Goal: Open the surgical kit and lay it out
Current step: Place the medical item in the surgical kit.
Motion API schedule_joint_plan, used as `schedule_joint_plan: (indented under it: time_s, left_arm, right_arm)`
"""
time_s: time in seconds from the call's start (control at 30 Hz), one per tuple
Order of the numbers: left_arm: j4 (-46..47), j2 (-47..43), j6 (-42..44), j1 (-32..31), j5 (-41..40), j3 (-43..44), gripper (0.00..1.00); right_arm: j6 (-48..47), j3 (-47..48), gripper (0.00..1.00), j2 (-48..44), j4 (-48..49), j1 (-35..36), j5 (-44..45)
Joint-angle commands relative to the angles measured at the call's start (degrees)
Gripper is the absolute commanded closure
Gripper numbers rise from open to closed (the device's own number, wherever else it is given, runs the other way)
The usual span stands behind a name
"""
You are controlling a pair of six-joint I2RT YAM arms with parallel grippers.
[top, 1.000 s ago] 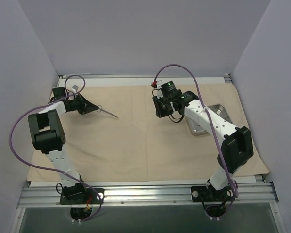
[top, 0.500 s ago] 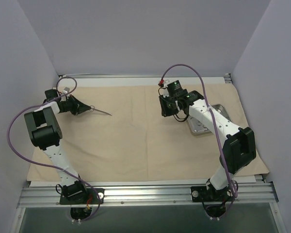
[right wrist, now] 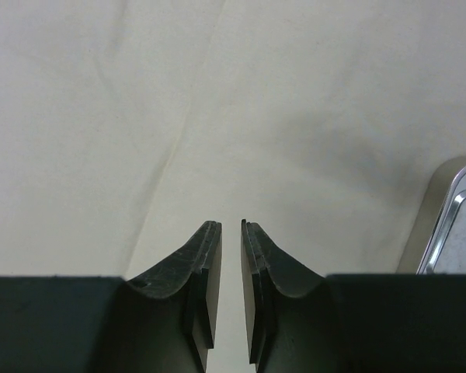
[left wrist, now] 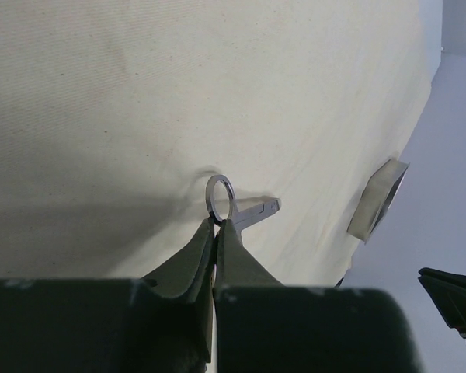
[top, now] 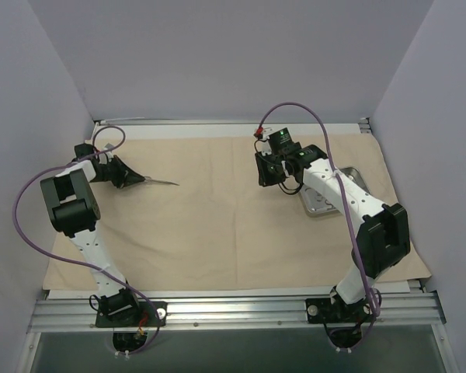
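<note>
The beige cloth wrap [top: 217, 233] lies spread flat over the table. My left gripper [top: 142, 179] is at the far left, shut on the ring handle of a thin silver instrument [top: 165, 183] whose tip points right, just above the cloth. In the left wrist view the ring [left wrist: 220, 199] sticks out past the shut fingertips of that gripper [left wrist: 217, 224]. My right gripper [top: 264, 177] hangs over the cloth left of the steel tray [top: 356, 178]. Its jaws [right wrist: 231, 226] stand a narrow gap apart with nothing between them. The tray's rim [right wrist: 454, 221] shows at the right edge.
Grey walls close in the back and both sides. A metal rail [top: 233, 311] runs along the near edge with both arm bases on it. The right arm crosses over part of the tray. Bare cloth [right wrist: 124, 101] lies under the right gripper.
The left gripper has drawn back to the left with the instrument, which now lies flatter. The right gripper has shifted slightly right and away, its jaws closing a little.
</note>
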Motion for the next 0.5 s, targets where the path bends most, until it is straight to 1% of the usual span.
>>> schedule_joint_plan:
  time_s: [0.0, 0.07, 0.17, 0.2, 0.3, 0.47]
  left_arm:
    - [-2.6, 1.8, 3.4, 0.2, -2.4, 2.4, 0.96]
    - [-3.0, 2.2, 3.4, 0.2, -2.6, 2.8, 0.94]
    - [-3.7, 2.2, 3.6, 0.2, -3.8, 3.0, 0.9]
    - [-4.0, 2.1, 3.6, 0.2, -4.1, 2.8, 0.81]
    - [-5.4, 1.8, 4.1, 0.4, -5.3, 2.9, 0.68]
    - [-8.1, 1.0, 4.1, 1.2, -7.8, 3.9, 0.6]
  right_arm:
    - [0.6, 0.1, 0.82, -0.5, 0.5, -0.5, -0.4]
    - [0.6, 0.1, 0.82, -0.4, 0.4, -0.5, -0.5]
    - [0.7, 0.1, 0.83, -0.4, 0.4, -0.6, -0.5]
    - [0.7, 0.0, 0.83, -0.5, 0.5, -0.7, -0.5]
    - [1.2, -0.1, 0.83, -0.5, 0.9, -0.9, -0.7]
    - [1.9, 0.6, 0.83, -0.1, 1.1, -1.4, -1.5]
